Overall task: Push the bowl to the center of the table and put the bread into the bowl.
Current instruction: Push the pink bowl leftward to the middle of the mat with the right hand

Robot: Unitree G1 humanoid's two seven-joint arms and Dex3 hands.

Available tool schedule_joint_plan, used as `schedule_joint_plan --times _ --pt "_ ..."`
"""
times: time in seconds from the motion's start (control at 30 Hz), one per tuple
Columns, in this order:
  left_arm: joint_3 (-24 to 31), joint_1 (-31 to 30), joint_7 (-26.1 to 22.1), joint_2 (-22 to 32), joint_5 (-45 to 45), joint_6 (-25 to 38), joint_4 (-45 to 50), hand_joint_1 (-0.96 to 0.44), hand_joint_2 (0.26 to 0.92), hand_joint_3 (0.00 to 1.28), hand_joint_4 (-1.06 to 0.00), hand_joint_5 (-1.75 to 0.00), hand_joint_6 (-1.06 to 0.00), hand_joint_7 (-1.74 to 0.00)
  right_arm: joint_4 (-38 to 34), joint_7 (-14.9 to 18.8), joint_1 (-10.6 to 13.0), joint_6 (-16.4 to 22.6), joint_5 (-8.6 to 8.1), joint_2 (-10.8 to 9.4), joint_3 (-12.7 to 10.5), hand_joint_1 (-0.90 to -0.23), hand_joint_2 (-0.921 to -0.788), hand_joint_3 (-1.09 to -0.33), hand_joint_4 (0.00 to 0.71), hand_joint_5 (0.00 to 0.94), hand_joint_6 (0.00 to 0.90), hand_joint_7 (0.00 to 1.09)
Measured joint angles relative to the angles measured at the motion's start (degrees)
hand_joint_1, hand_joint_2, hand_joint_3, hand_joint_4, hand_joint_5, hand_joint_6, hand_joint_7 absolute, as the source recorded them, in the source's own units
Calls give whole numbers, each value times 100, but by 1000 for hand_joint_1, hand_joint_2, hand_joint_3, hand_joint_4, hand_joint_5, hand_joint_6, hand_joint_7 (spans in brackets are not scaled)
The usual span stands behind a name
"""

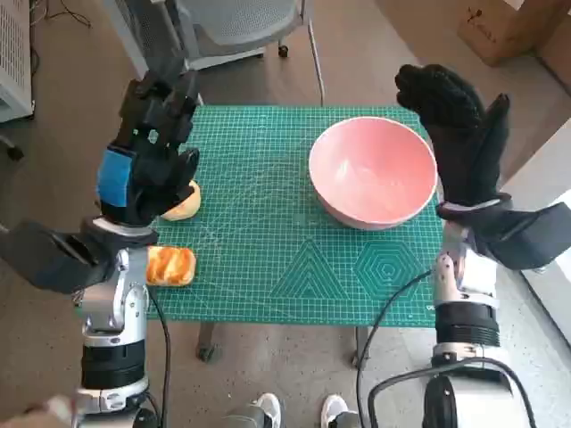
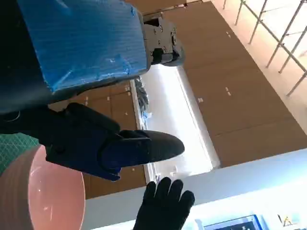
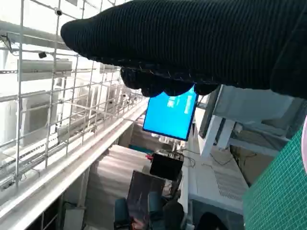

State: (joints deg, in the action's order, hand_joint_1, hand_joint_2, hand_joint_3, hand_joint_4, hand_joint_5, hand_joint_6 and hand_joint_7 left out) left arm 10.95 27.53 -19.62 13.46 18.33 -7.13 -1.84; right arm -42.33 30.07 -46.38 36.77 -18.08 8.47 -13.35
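R hand (image 1: 459,143) is spread open, empty, raised just right of the bowl (image 1: 373,171) — L hand (image 1: 147,160) also open, empty, over the bread (image 1: 183,203).

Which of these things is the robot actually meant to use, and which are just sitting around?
For the job:
pink bowl, at the right of the green mat
two bread pieces, one partly under the left hand, one at the table's near left edge
right hand, raised beside the bowl

Just there:
grey chair
cardboard box
a person's shoes
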Motion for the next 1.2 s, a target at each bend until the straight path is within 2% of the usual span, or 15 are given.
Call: schedule_joint_plan --times 0.53,1.2 --pt "59 117 -52 22 126 184 -36 -651 921 546 -57 -8 1 -499 55 5 -11 -138 -24 16 0 -630 -921 -617 249 4 378 10" --pt "64 176 -77 41 170 199 -48 -626 921 621 -65 -13 1 -522 285 -80 -11 -194 25 17 18 -645 -921 -615 250 2 385 11"
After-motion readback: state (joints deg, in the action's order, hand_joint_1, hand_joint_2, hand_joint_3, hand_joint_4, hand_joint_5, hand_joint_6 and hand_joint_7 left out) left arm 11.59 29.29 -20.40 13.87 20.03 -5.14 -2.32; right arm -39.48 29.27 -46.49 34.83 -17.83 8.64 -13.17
